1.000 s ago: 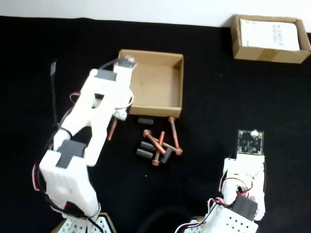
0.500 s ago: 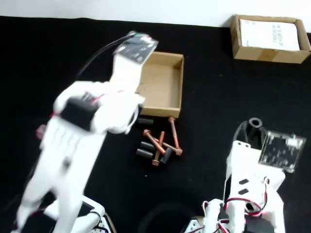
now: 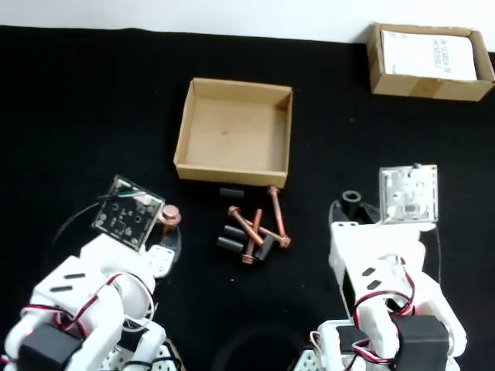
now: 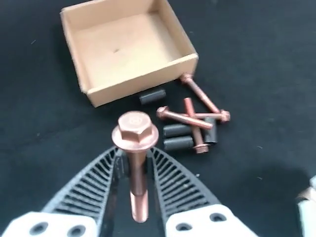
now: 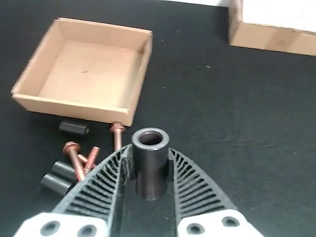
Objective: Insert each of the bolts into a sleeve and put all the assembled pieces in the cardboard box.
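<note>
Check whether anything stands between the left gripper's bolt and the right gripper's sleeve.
Only the loose bolts and sleeves lie on the table between them. The held bolt and held sleeve seem raised above that pile, so nothing visibly blocks them.

black matte table top (image 3: 77,116) spreads across nearly the whole high view. a pale white strip (image 3: 232,11) runs along its far edge; wall or floor, cannot tell. at the far right edge sits a small open carton (image 3: 425,88), with a white printed sheet (image 3: 429,54) lying inside. light even and soft, shadows faint
</note>
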Motion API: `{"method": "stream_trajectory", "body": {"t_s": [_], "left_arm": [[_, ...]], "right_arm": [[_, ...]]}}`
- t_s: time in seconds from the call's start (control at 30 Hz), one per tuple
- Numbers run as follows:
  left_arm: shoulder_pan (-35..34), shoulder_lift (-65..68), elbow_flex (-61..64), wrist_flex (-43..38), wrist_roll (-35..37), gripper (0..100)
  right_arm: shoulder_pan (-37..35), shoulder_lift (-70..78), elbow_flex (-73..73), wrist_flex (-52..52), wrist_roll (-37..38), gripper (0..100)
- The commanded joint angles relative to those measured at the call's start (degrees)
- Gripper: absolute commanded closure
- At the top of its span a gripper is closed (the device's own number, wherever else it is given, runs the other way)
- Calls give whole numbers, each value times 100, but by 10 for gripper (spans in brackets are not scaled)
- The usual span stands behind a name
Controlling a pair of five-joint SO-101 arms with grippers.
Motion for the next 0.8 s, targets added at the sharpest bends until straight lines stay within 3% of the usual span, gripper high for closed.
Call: {"method": "stream_trajectory", "body": {"t_s": [0.0,0.2,0.33,0.5,0.63,0.77], "left_arm": [[-585,-655,884,-941,290,992],[-963,-1182,2062,-3059,844,992],[-690,-1174,2290,-4202,923,992],[127,-1165,2193,-4352,905,991],[154,-787,1763,-4316,914,991],[180,374,813,-4123,932,991]], "right_arm": [[-470,57,-242,4,-44,990],[-1552,57,-40,-303,-1310,991],[-1842,48,787,-1235,-1547,991],[-1859,-409,2440,-3556,-1512,991],[-1851,-822,4180,-5376,-1196,991],[-1842,-1042,5147,-6396,-791,991]]}}
